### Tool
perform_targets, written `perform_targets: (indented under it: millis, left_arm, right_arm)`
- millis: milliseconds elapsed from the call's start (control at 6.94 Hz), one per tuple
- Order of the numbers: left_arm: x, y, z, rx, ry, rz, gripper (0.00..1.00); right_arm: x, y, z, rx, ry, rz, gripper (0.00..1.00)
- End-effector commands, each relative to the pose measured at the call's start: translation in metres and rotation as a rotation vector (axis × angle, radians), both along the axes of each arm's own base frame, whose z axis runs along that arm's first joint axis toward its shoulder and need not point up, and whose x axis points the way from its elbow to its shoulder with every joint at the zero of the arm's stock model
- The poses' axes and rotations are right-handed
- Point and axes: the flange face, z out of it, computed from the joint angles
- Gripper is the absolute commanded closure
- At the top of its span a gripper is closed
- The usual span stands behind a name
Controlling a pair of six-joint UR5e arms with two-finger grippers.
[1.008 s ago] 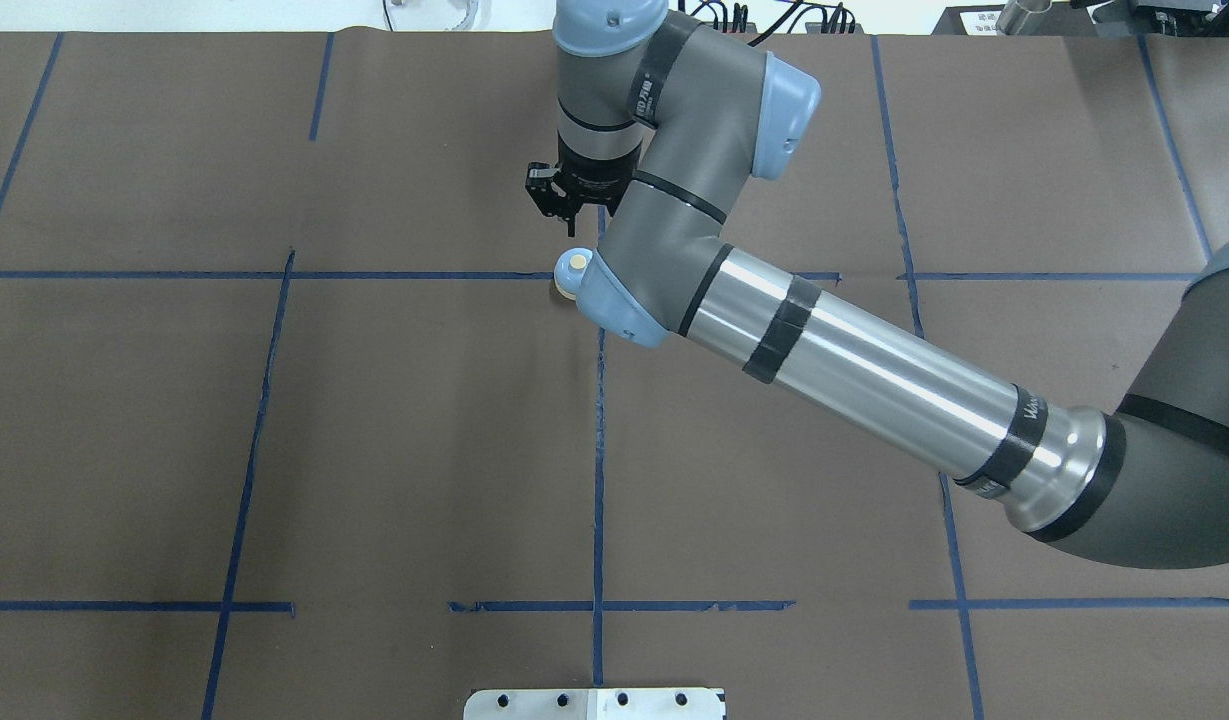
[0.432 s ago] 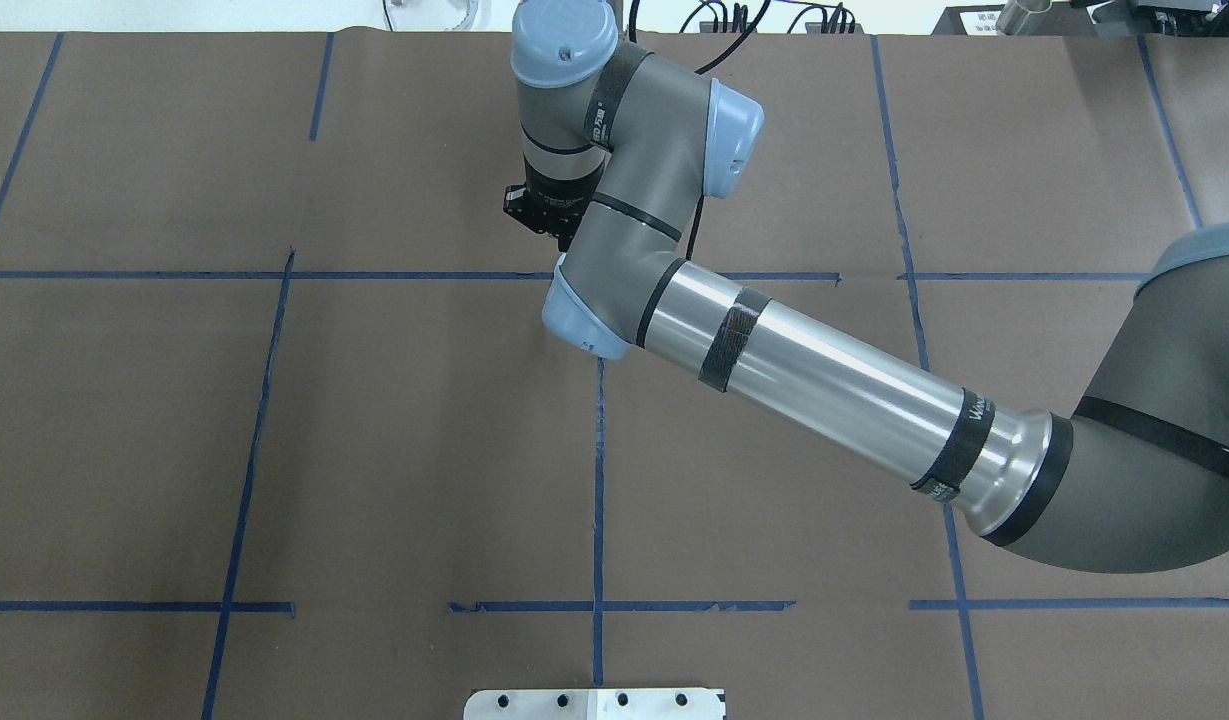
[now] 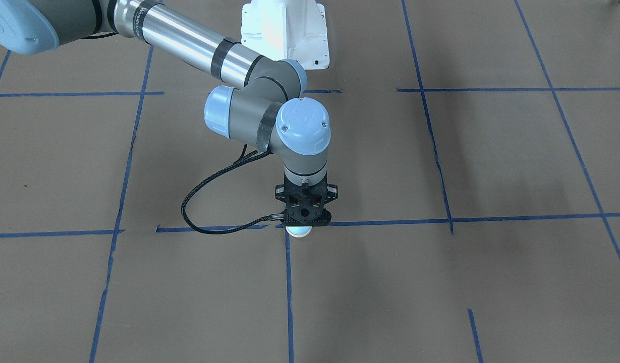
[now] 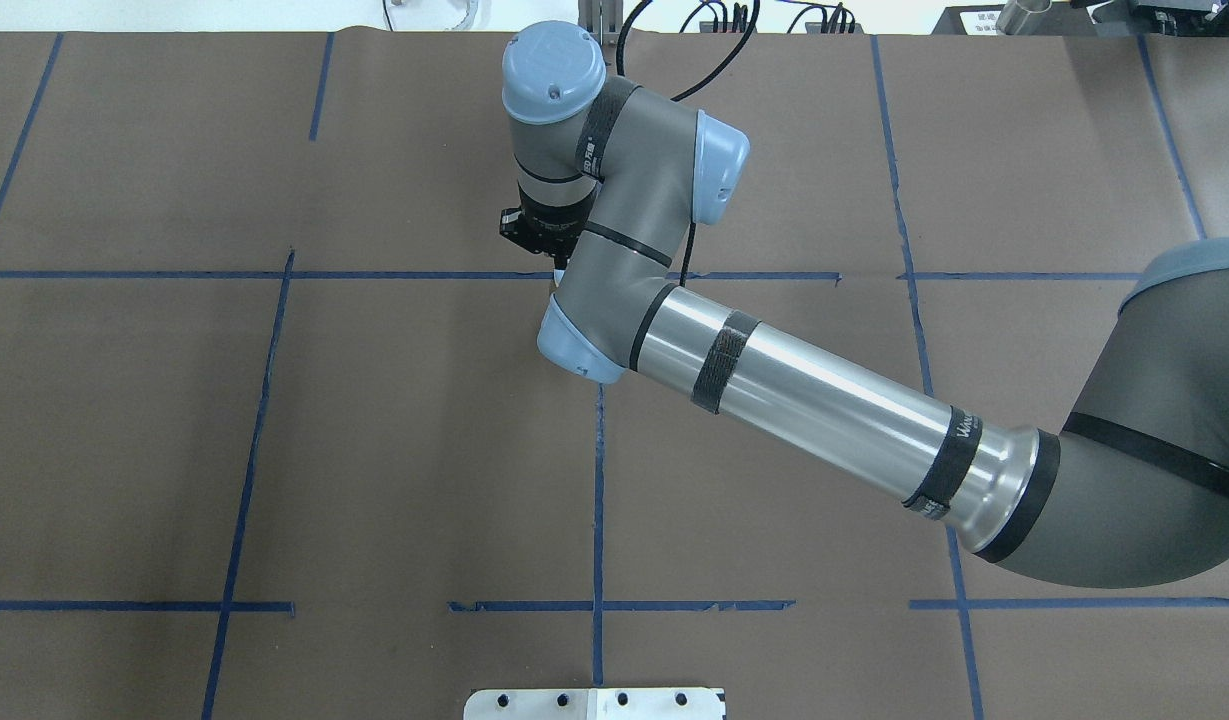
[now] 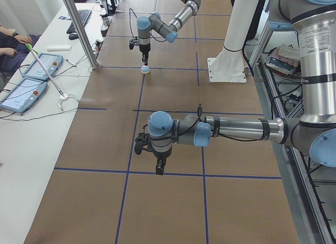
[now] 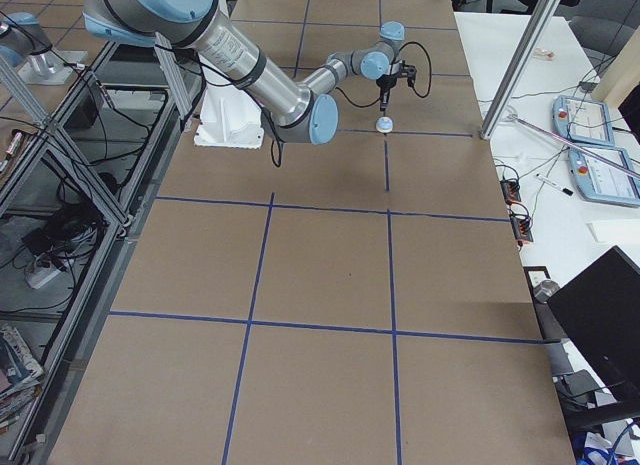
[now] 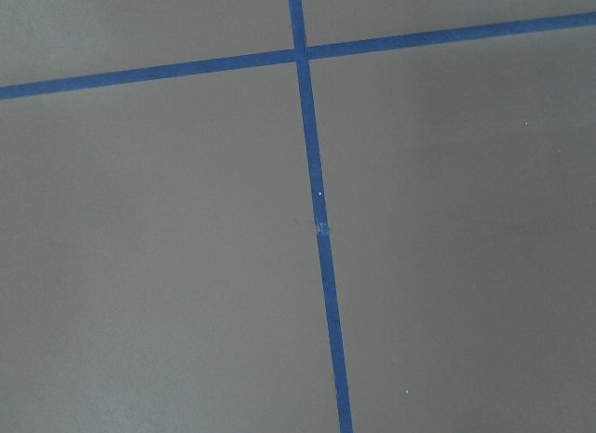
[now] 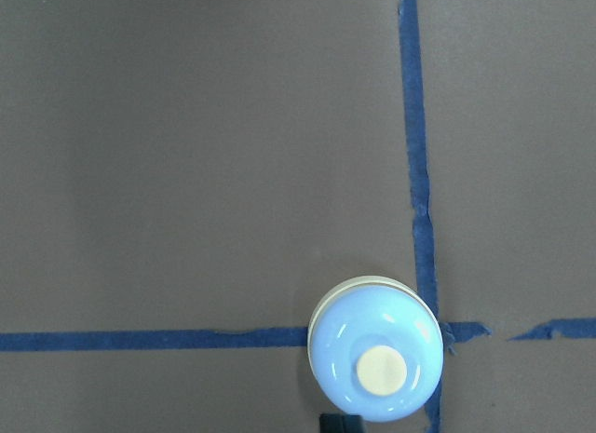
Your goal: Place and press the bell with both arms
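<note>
Right gripper [image 3: 301, 222] pointing straight down just above the light-blue bell [image 3: 299, 232], fingers apparently drawn together, bell upright on the brown table [image 3: 441, 302] at a crossing of blue tape [image 3: 390, 222], left gripper [image 5: 159, 169] well apart, high over the table, its opening impossible to tell

I see the bell [image 8: 375, 361] is smooth and shiny, like hard plastic, with bright spots of light on its blue top. Its cream button [image 8: 382, 370] looks dull. The desk [image 4: 424, 450] is covered in brown paper, flat and not shiny. The blue tape lines [image 7: 317, 219] are rough at some edges. The right arm [image 4: 824, 400] has a shiny metal tube and smooth blue caps. The right tool [image 3: 303, 221] is dull black.
</note>
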Motion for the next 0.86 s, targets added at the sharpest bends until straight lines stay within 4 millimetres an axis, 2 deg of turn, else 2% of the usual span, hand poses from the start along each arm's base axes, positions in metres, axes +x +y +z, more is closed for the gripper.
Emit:
perform_targets:
  millis: [0, 432, 720]
  left_arm:
    - [0.000, 0.000, 0.001, 0.003, 0.000, 0.001, 0.00]
    - [0.000, -0.001, 0.001, 0.003, 0.000, -0.001, 0.00]
    - [0.000, -0.001, 0.001, 0.003, 0.000, -0.001, 0.00]
  right_arm:
    - [0.001, -0.006, 0.004, 0.036, 0.027, 0.025, 0.94]
    - [-0.004, -0.009, 0.021, 0.023, 0.057, 0.028, 0.95]
    - [-0.017, -0.002, 0.035, 0.020, 0.087, 0.023, 0.95]
